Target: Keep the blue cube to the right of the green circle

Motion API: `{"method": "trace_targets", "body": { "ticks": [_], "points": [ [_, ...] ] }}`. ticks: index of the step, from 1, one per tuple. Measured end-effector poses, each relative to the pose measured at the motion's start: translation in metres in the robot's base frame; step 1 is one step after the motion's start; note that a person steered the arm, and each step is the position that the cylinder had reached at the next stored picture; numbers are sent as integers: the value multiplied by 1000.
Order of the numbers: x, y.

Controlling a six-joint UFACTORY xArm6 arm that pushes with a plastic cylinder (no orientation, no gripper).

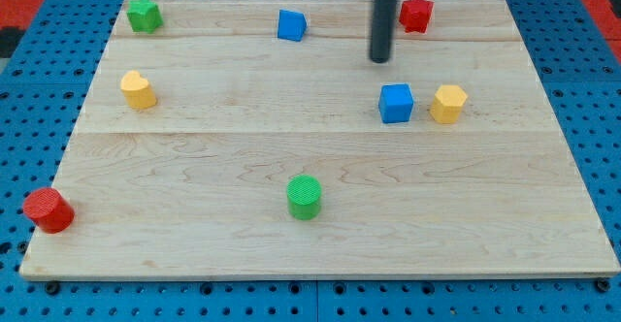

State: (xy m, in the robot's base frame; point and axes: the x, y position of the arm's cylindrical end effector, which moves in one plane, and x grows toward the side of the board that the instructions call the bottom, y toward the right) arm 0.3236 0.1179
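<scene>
Wooden board (320, 235) on blue pegboard: green circle (305, 197) nearest, toward the view's bottom. Blue cube (396, 103) lies farther, to the circle's upper right, just beside a yellow block (448, 104). Beyond, my tip (379, 59) stands apart from the cube; no pincer fitted, nothing grasped.

my tip (379, 59) just beyond blue cube (396, 103) | green circle (304, 197) lower left | yellow block (448, 104) beside cube

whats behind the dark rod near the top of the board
Bare wood of the board shows either side of the rod, whose tip sits just beyond the blue cube. The red block stands just right of the rod, uncovered. The strip directly behind the rod is hidden.
</scene>
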Motion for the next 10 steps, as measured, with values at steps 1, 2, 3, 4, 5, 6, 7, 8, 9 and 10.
{"method": "trace_targets", "body": {
  "ticks": [1, 2, 3, 4, 5, 6, 7, 8, 9, 10],
  "points": [
    [55, 6],
    [40, -58],
    [60, -32],
    [101, -5],
    [63, -33],
    [115, -32],
    [153, 21],
    [153, -6],
    [133, -31],
    [174, -57]
  ]
}}
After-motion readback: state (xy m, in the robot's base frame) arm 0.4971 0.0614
